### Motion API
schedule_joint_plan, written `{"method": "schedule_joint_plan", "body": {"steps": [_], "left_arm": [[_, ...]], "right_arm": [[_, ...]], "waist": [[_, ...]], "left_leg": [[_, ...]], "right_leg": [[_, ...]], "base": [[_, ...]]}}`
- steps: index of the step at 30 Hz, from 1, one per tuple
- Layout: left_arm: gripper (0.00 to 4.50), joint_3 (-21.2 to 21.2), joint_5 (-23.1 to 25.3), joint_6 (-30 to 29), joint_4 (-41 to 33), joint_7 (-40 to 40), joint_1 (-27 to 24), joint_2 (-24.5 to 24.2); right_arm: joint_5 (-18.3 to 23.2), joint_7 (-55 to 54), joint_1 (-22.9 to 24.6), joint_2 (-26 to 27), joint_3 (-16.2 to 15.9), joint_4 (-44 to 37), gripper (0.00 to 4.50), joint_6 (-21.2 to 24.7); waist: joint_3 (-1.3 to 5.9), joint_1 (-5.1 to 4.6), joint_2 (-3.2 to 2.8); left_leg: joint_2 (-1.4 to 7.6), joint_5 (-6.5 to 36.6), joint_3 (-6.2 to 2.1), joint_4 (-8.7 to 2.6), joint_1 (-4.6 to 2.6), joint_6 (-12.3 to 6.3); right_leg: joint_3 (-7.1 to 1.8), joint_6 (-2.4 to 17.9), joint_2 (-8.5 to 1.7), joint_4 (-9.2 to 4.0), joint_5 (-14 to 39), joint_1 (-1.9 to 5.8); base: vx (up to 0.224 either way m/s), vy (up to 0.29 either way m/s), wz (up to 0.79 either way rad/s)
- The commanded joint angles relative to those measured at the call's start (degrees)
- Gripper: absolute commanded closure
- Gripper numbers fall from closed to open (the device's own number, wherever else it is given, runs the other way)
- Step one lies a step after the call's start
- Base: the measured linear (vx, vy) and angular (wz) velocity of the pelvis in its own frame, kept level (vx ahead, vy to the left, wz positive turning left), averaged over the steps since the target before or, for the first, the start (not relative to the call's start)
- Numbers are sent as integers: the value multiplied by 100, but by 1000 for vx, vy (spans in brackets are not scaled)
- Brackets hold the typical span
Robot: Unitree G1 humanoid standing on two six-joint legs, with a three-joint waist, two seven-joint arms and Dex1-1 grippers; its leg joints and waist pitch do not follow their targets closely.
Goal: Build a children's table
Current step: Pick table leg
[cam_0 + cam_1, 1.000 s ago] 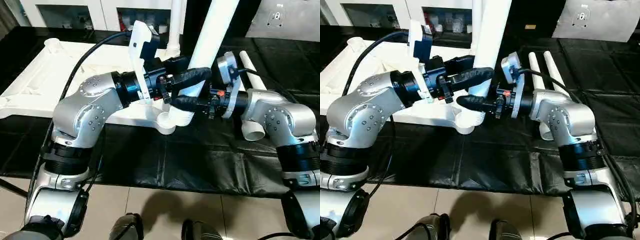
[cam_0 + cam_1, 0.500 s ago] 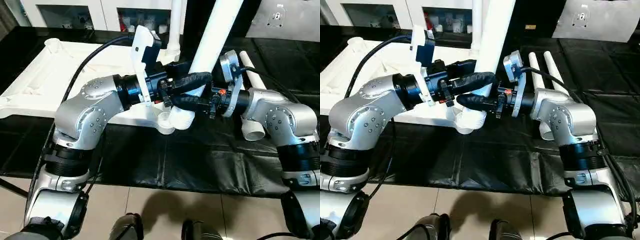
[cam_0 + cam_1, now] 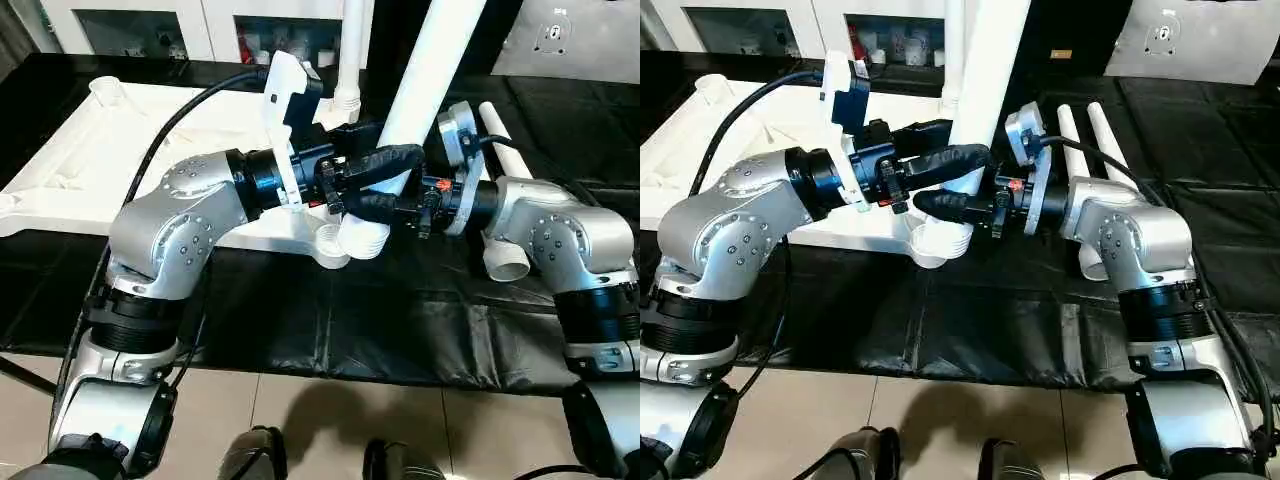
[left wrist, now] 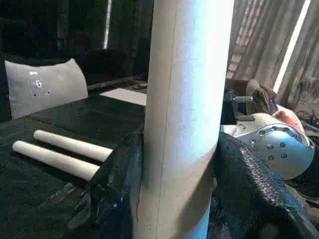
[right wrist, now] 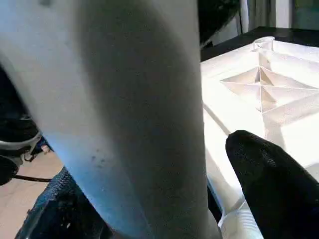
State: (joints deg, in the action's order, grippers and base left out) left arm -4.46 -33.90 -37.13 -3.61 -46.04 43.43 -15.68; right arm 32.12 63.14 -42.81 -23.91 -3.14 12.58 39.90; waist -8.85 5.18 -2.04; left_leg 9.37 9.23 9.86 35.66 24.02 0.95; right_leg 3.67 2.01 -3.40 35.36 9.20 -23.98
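Observation:
The white table top [image 3: 130, 150] lies upside down on black sheeting, ribbed underside up. One leg [image 3: 352, 50] stands upright in a far corner socket. A second leg [image 3: 425, 80] leans with its top to the right, and its threaded lower end [image 3: 365, 238] is at the near corner socket [image 3: 330, 247]. Whether it is seated I cannot tell. My left gripper [image 3: 400, 160] is shut on this leg from the left. My right gripper [image 3: 362, 206] is shut on it just below, from the right. In the left wrist view the leg [image 4: 184, 114] sits between the black fingers [image 4: 249, 184].
Two spare legs [image 3: 1095, 135] lie side by side on the black sheeting [image 3: 400, 320] behind my right arm. A white cabinet with glass doors [image 3: 130, 25] stands at the back, and a grey panel [image 3: 570, 40] at the back right. The sheeted surface ends at a front edge above the tiled floor [image 3: 330, 420].
Over the second the held leg tipped slightly further right at its top. My left gripper shifted a little right along with it. Hardly anything moved in the last half second.

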Motion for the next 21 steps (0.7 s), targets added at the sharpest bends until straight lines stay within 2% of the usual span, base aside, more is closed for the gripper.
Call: {"method": "schedule_joint_plan", "body": {"steps": [1,14,21], "left_arm": [[262,-23,27,56,-63,-92,102,-34],[262,-23,25,48,-66,-103,102,-49],[262,-60,76,5,-79,1,114,-31]], "right_arm": [[-17,14,22,-44,-23,-58,77,12],[-50,21,15,-10,-26,-12,200,-14],[-89,-65,26,38,-6,20,241,-24]], "waist": [[689,14,50],[676,9,47],[674,6,54]], "left_leg": [[344,498,-120,-347,-186,-371],[346,522,-124,-352,-184,-371],[343,509,-123,-351,-182,-369]], "right_leg": [[-279,1376,-496,-338,1027,357],[-277,1358,-500,-346,1082,356],[-280,1351,-501,-346,1077,356]], "base": [[0,0,0],[0,0,0],[0,0,0]]}}
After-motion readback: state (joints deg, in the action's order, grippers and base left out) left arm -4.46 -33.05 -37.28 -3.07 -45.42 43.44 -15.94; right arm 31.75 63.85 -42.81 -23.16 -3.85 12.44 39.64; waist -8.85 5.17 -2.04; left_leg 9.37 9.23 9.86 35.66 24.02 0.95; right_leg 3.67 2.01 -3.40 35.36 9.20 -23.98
